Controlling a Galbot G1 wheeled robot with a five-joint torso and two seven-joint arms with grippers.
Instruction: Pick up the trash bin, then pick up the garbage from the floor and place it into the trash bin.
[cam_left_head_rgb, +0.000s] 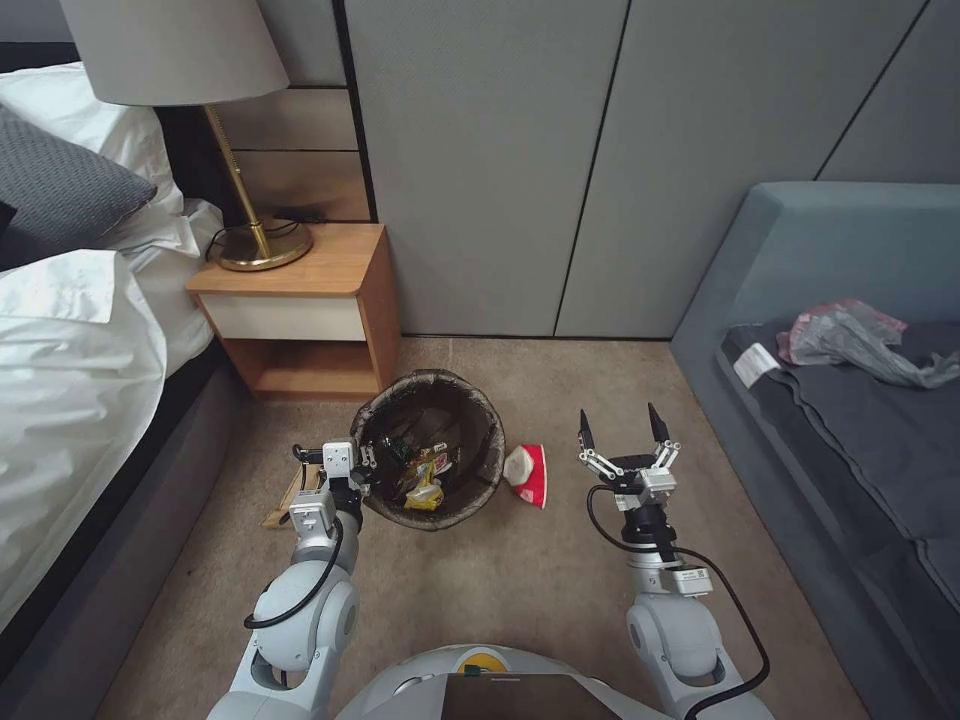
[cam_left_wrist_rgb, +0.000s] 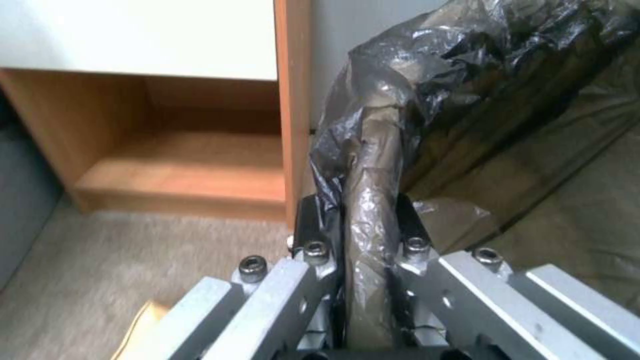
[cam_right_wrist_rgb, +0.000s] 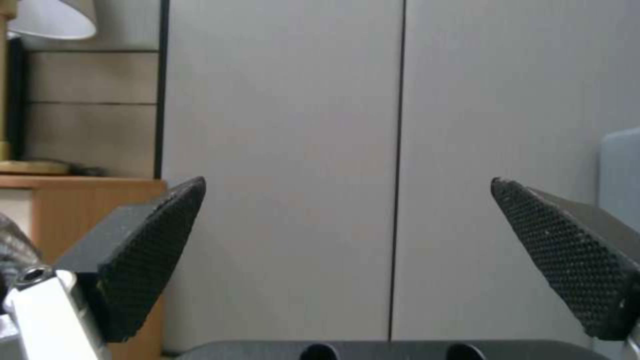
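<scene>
Glossy crinkled plastic liner on trash bin (cam_left_head_rgb: 430, 462), short-pile carpet floor (cam_left_head_rgb: 540, 580) (matt), wood-grain nightstand (cam_left_head_rgb: 300, 310)

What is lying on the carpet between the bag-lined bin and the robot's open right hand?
In the head view, one red-and-white paper cup lies on the beige carpet, close beside the round dark-bag-lined trash bin; bare carpet separates it from the open right hand.
</scene>
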